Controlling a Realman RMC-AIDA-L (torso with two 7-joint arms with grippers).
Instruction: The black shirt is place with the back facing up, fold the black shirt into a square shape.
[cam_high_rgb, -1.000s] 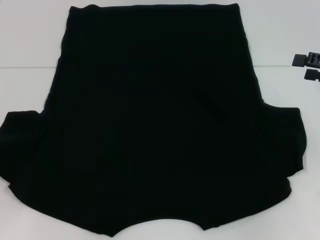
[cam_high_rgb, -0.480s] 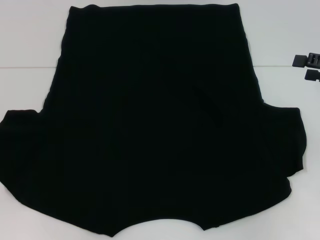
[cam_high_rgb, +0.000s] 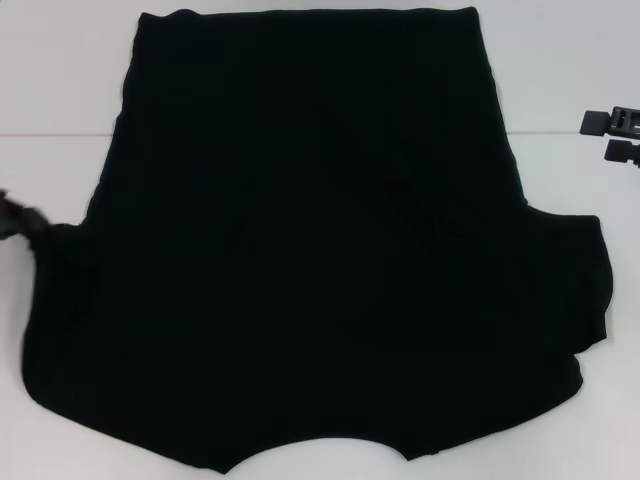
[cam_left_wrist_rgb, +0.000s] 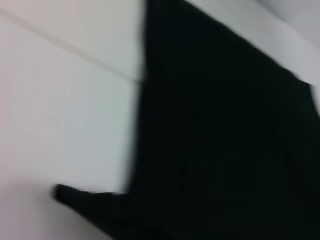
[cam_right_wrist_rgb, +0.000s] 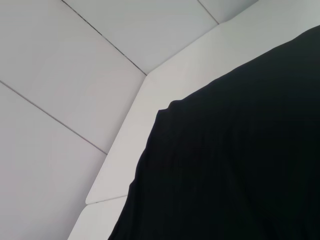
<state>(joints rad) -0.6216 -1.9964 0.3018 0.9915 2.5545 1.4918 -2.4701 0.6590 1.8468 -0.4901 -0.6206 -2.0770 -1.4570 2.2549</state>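
A black shirt (cam_high_rgb: 310, 240) lies spread flat on a white bench (cam_high_rgb: 60, 80), no lettering visible on its upturned side. The left pincer (cam_high_rgb: 15, 222) meets its left sleeve, grip state unclear; the right pincer (cam_high_rgb: 612, 135) waits, fingers spread, beside the shirt.

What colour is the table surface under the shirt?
White; the white table surface beside the large black shirt shows best in head view.

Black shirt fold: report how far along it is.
Done: the black shirt lies spread flat on the white table, plain side up, with no fold made. In hand: the left gripper is at the shirt's left sleeve edge. The right gripper sits off the cloth at the right. Left: every fold into a square.
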